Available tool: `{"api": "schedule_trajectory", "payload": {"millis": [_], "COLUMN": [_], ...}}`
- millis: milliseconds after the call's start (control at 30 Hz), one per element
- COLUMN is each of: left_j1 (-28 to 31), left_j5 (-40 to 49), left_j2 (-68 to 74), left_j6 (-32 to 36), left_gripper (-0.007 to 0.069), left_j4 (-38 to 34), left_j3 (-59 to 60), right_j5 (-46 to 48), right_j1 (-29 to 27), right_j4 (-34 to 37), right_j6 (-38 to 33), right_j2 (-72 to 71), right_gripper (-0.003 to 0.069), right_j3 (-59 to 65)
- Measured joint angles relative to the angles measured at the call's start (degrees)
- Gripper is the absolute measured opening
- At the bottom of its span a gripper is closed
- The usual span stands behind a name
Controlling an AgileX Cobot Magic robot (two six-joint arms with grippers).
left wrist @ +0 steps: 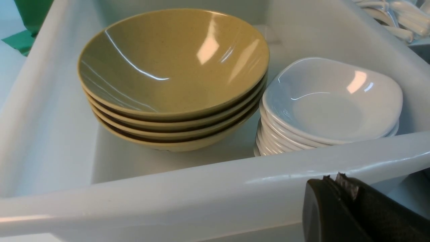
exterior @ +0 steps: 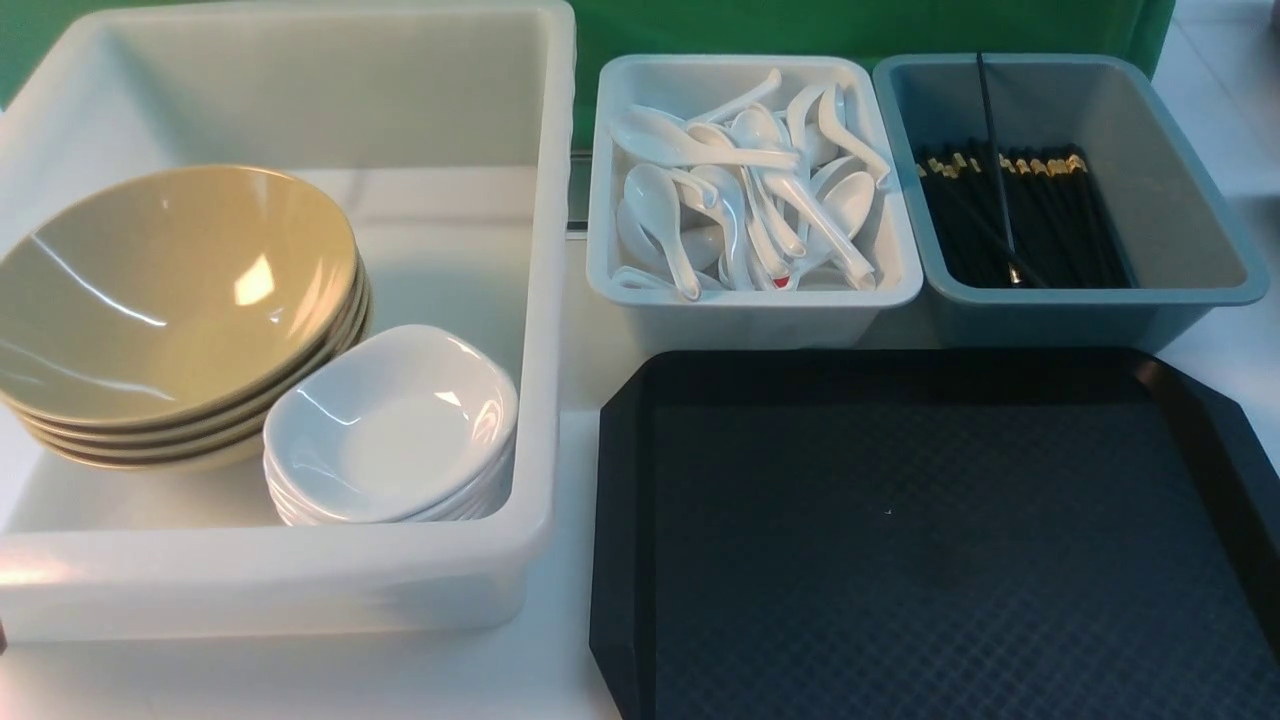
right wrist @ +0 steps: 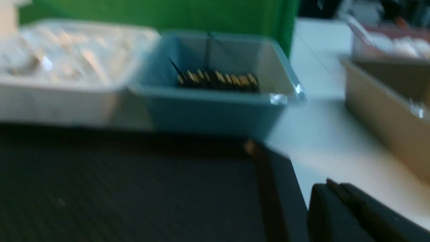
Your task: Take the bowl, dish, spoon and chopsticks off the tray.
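The black tray [exterior: 620, 480] lies at the front right with nothing on it; it also shows in the right wrist view [right wrist: 134, 188]. The top olive-tan bowl [exterior: 170, 290] sits on a stack in the white tub [exterior: 545, 300]. The white dish [exterior: 395, 420] tops a stack beside it. Both also show in the left wrist view: bowl [left wrist: 171, 60], dish [left wrist: 332, 101]. Spoons [exterior: 750, 190] fill the pale bin. Chopsticks [exterior: 1020, 215] lie in the grey-blue bin. My left gripper [left wrist: 332, 178] is shut and empty outside the tub's near wall. My right gripper [right wrist: 331, 184] is shut and empty beside the tray's corner.
Neither arm shows in the front view. One chopstick [exterior: 990, 150] leans against the bin's back wall. A beige box [right wrist: 386, 107] stands on the white table beyond the tray in the right wrist view. A green backdrop [exterior: 760, 25] rises behind the bins.
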Motion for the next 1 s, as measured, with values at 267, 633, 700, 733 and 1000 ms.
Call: {"api": "schedule_trajectory", "payload": {"millis": [267,633,700,733,1000], "left_j1": [0.0,0.0,0.0,0.0,0.0], "left_j5": [0.0,0.0,0.0,0.0,0.0], "left_j2": [0.0,0.0,0.0,0.0,0.0], "left_j6": [0.0,0.0,0.0,0.0,0.0], "left_gripper": [-0.0011,-0.0011,-0.0011,-0.0011,-0.0011], "left_j4": [-0.13,-0.25,-0.25,-0.25,-0.25], "left_j3": [0.04,0.04,0.04,0.04,0.04], "right_j5": [4.86,4.92,4.92,4.92,4.92], "right_j1": [-0.53,-0.16,-0.16,-0.16,-0.16], "right_j4": [0.0,0.0,0.0,0.0,0.0], "right_j6": [1.83,2.57,2.57,2.57,2.57], "right_j2": [-0.26,-0.26,-0.26,-0.26,-0.26], "right_gripper": [0.0032,0.0034,0.0034,0.0034,0.004], "right_j3": [0.62,0.62,0.62,0.62,0.62]}}
